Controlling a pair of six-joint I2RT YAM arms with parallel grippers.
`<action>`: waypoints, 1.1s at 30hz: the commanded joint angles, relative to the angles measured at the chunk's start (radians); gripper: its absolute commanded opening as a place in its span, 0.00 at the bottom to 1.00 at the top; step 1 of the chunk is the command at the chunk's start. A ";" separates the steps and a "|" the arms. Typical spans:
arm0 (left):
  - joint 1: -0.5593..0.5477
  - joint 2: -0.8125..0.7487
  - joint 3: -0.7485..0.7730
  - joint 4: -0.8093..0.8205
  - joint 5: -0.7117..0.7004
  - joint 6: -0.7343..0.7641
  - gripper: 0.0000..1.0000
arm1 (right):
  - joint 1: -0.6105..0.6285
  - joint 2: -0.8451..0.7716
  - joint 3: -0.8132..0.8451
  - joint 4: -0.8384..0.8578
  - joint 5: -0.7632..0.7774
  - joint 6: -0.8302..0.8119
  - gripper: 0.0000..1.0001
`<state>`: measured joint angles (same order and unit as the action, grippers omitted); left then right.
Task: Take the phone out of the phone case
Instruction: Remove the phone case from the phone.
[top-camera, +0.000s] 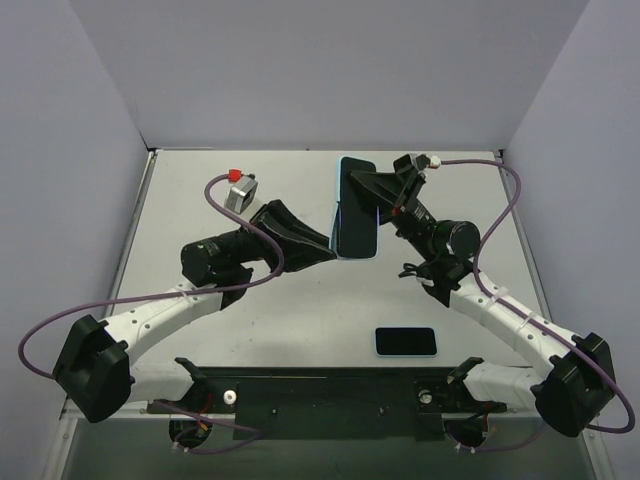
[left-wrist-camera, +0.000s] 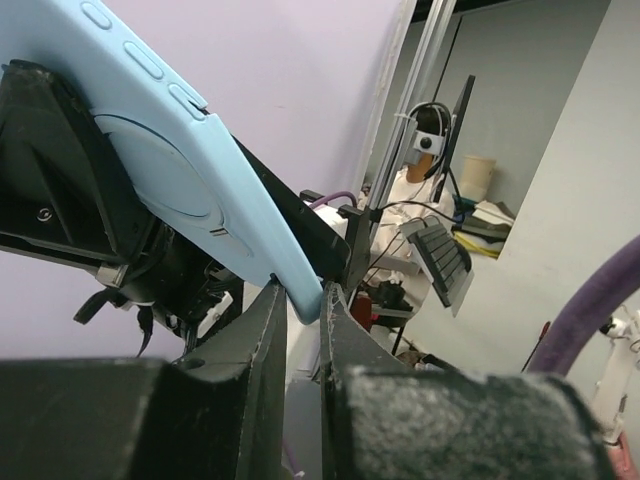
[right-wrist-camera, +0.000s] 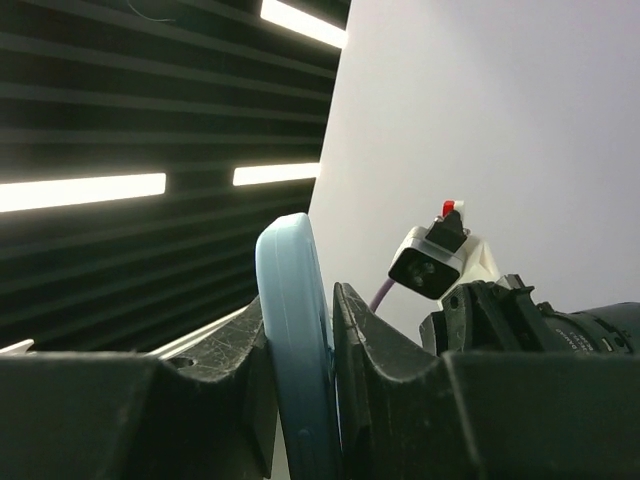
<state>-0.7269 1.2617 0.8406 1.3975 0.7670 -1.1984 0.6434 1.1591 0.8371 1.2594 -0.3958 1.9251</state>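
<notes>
A phone (top-camera: 356, 210) with a dark screen sits in a light-blue case (top-camera: 337, 203) and is held in the air above the middle of the table. My left gripper (top-camera: 328, 245) is shut on the case's lower left corner. In the left wrist view the back of the case (left-wrist-camera: 170, 150) runs down to that corner, which is pinched between my fingers (left-wrist-camera: 322, 295). My right gripper (top-camera: 378, 192) is shut on the case's right edge. In the right wrist view the rounded blue edge (right-wrist-camera: 290, 290) stands upright, clamped in the gripper (right-wrist-camera: 300, 320).
A second dark-screened device with a light-blue rim (top-camera: 405, 341) lies flat on the table near the front, right of centre. Purple cables loop off both arms. White walls (top-camera: 320, 70) close the table at the back and sides.
</notes>
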 joint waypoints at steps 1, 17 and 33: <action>0.004 0.019 0.011 0.028 0.060 0.169 0.00 | 0.048 -0.033 0.014 0.186 0.029 0.117 0.00; -0.035 -0.269 -0.009 -1.029 -0.501 0.479 0.28 | 0.045 -0.078 0.062 -0.193 -0.069 -0.304 0.00; -0.039 -0.254 -0.020 -0.885 -0.468 0.267 0.42 | 0.136 -0.131 0.065 -0.598 -0.021 -0.653 0.00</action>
<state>-0.7795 0.9794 0.8024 0.4221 0.4301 -0.9379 0.6895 1.0534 0.8597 0.7734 -0.2985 1.3682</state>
